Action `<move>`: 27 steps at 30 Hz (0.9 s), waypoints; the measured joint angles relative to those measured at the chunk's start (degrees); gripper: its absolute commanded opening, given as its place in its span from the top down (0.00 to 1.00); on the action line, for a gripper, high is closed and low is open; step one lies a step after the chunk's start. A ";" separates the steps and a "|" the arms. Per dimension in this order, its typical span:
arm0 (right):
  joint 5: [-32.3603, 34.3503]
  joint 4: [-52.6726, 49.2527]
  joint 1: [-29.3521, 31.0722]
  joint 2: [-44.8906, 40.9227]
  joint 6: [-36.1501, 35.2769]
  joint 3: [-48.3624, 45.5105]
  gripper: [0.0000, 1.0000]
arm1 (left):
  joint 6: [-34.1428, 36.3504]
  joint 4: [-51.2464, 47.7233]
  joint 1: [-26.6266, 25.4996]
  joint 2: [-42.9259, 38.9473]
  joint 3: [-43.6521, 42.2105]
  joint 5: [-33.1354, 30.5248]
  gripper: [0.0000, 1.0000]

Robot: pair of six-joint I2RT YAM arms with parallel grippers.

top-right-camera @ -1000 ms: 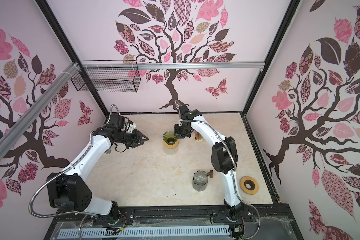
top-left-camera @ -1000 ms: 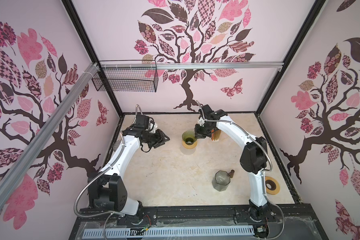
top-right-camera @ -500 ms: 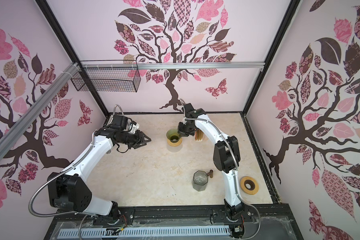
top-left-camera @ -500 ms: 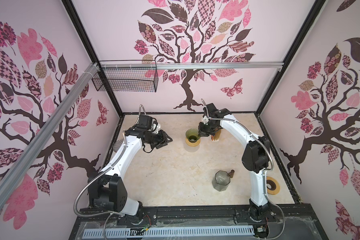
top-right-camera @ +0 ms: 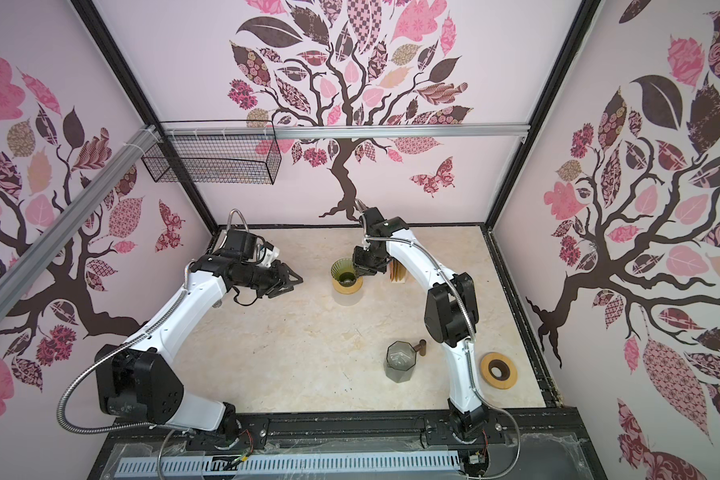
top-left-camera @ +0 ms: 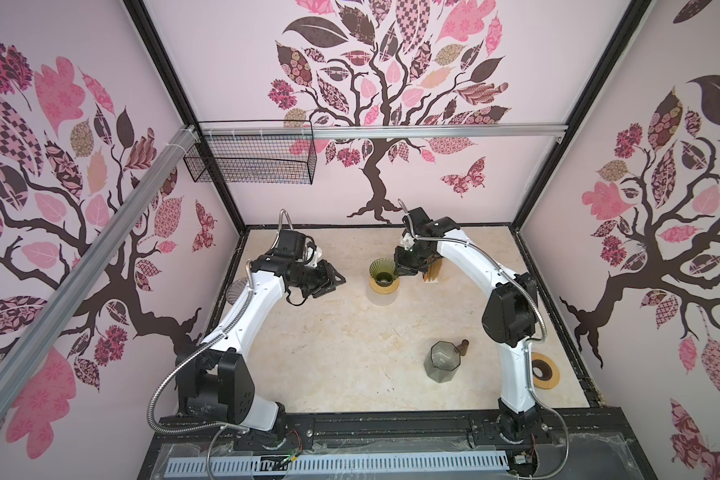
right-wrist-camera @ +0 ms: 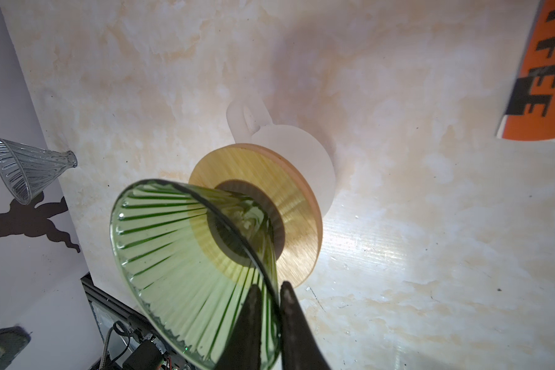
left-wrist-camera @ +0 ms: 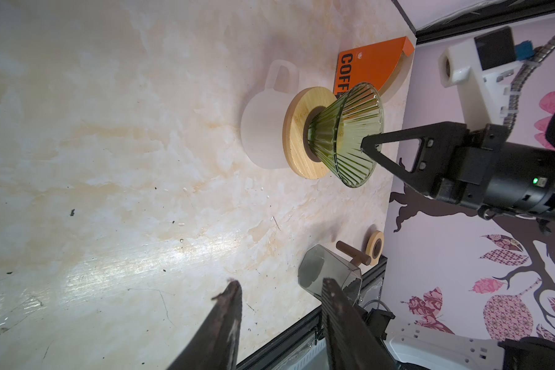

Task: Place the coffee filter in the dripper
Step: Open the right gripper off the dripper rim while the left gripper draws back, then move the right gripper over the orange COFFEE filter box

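We're straddling green ribbed glass dripper [right-wrist-camera: 173, 250] rim, right gripper [right-wrist-camera: 269, 288] grip unclear | left gripper [left-wrist-camera: 280, 283] gaping, empty | no filter in yet; orange cardboard pack [left-wrist-camera: 366, 64] waiting at dripper's three o'clock

Setting: robot test cell, lab-type enclosure. Pink panel walls [top-left-camera: 225, 62] with tree decals; black frame posts [top-left-camera: 160, 62]; aluminium rail [top-left-camera: 433, 132] across upper centre; wire basket [top-left-camera: 250, 162] upper left; marble-look tabletop [top-left-camera: 341, 353]; white left arm [top-left-camera: 250, 316] and right arm [top-left-camera: 474, 266] mounted on black base rail [top-left-camera: 391, 428], lower edge.
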 measured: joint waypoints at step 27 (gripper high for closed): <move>7.72 -3.58 -7.13 0.00 -0.37 10.91 0.69 | 1.53 0.17 -3.87 -3.52 0.00 -0.04 0.11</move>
